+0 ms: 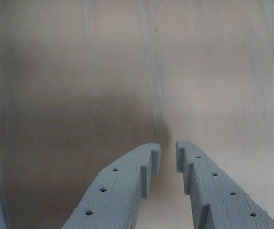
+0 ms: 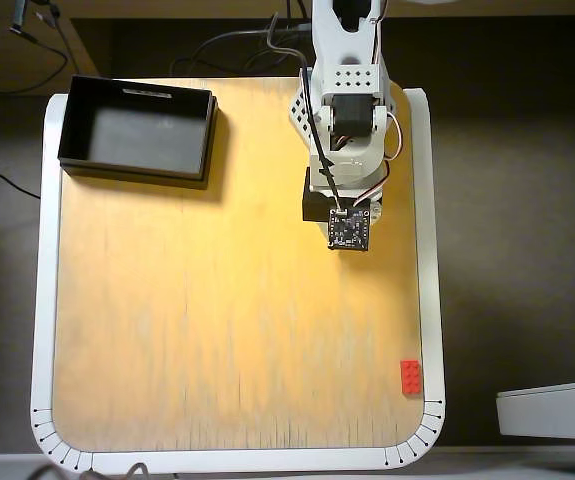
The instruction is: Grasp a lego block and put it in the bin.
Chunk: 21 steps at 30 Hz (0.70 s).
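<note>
The red lego block (image 2: 410, 376) lies near the lower right corner of the board in the overhead view, right by the white border. The black bin (image 2: 137, 130) stands empty at the top left corner. The arm (image 2: 345, 130) is folded at the top right, far from both. In the wrist view my gripper (image 1: 168, 155) points at bare wood; its grey fingers (image 1: 127, 186) are almost together with only a narrow gap and hold nothing. Neither block nor bin shows in the wrist view.
The wooden board (image 2: 217, 300) has a white rim (image 2: 45, 300) on all sides but the top. A grey-white object (image 2: 552, 410) sits off the board at the lower right. Cables (image 2: 237, 45) run behind the board at the top.
</note>
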Each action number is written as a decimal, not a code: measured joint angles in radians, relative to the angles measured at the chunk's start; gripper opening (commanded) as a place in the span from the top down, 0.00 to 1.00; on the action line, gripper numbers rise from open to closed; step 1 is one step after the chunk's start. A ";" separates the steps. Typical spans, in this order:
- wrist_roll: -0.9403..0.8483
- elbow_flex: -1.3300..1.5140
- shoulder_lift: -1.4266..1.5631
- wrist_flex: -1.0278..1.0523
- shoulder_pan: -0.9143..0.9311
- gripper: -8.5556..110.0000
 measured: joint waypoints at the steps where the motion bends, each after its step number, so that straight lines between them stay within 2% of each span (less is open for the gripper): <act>1: 0.000 0.000 0.000 0.000 0.000 0.92; 21: -0.026 0.000 0.000 0.000 0.000 0.92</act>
